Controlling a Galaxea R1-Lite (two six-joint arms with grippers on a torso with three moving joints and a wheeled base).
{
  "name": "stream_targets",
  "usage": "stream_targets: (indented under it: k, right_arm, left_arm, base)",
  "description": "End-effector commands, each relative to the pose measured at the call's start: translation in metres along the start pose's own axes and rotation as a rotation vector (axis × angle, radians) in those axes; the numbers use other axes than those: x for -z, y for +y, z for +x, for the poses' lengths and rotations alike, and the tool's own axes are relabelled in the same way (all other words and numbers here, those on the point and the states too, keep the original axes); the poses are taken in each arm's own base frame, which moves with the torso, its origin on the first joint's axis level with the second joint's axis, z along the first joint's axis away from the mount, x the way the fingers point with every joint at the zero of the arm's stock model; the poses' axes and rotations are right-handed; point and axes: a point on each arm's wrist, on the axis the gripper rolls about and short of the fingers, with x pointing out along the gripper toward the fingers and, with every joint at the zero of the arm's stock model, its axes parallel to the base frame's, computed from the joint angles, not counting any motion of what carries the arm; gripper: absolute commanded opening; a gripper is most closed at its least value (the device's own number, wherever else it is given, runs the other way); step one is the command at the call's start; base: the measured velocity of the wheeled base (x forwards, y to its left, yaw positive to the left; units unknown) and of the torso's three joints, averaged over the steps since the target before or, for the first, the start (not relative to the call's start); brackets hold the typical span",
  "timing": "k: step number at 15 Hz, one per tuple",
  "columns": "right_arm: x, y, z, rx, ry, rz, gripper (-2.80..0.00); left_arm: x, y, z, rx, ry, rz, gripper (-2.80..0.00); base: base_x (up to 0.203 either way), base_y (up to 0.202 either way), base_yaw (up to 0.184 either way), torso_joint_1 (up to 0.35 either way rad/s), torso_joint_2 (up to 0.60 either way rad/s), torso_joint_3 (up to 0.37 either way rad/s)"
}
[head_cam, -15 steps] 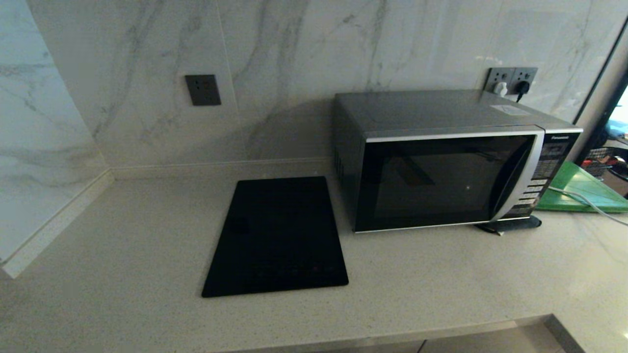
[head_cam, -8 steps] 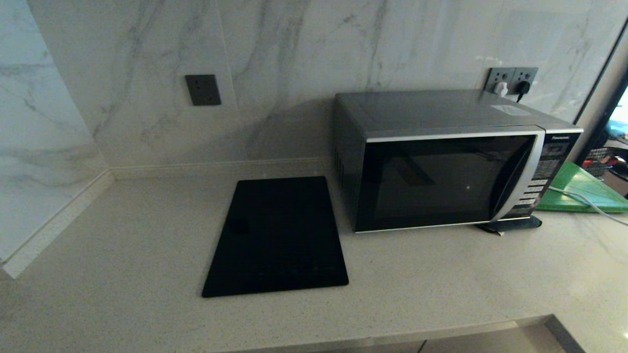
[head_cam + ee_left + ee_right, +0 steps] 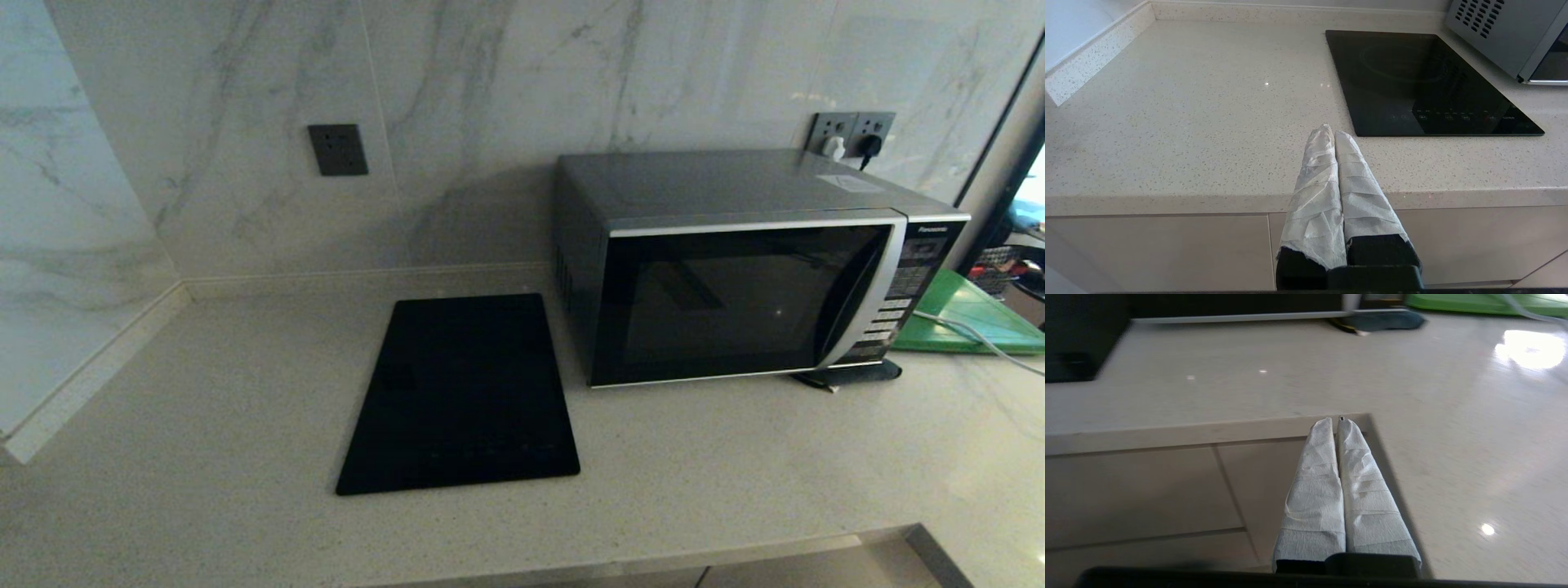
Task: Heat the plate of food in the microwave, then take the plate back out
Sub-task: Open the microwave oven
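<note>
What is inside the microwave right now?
The microwave door is closed; its dark glass shows only reflections, so no plate can be made out inside. None shows on the counter either.

Bare counter [image 3: 735, 457] lies before the microwave [image 3: 735, 278], its door closed; a flat cooktop [image 3: 465, 392] sits just beside it

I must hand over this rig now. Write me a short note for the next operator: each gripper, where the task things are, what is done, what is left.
Left gripper: shut, empty, held near the counter's front edge, short of the black cooktop.
Right gripper: shut, empty, held at the counter's front edge.
Microwave: on the counter right of the cooktop, door closed.
Plate of food: not visible in any view; the dark glass does not show whether it is inside.
Done: cannot tell.
Left: find the plate; then open the door.
</note>
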Motion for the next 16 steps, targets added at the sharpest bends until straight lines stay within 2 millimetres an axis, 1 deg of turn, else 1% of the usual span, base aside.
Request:
stream_targets:
  k: [1, 3, 7, 16]
  right_arm:
    - [0.0058, 0.0006, 0.0030, -0.026, 0.017, 0.015, -2.80]
    - [0.0074, 0.0011, 0.0063, -0.037, -0.021, 0.044, -2.80]
    - [0.0075, 0.0010, 0.0066, -0.035, -0.025, 0.097, -2.80]
    - [0.0075, 0.0010, 0.0066, -0.033, -0.025, 0.098, -2.80]
  left_arm:
    - [-0.0001, 0.0000, 0.0001, -0.001, 0.001, -0.001, -2.80]
    - [-0.0001, 0.0000, 0.0001, -0.001, 0.001, -0.001, -2.80]
    - [-0.0001, 0.0000, 0.0001, -0.001, 0.001, -0.001, -2.80]
    - [-0.0001, 0.0000, 0.0001, -0.001, 0.001, -0.001, -2.80]
  base:
    - [0.000, 0.000, 0.000, 0.000, 0.00, 0.000]
    - [0.000, 0.000, 0.000, 0.000, 0.00, 0.000]
    - [0.000, 0.000, 0.000, 0.000, 0.00, 0.000]
    - [0.000, 0.000, 0.000, 0.000, 0.00, 0.000]
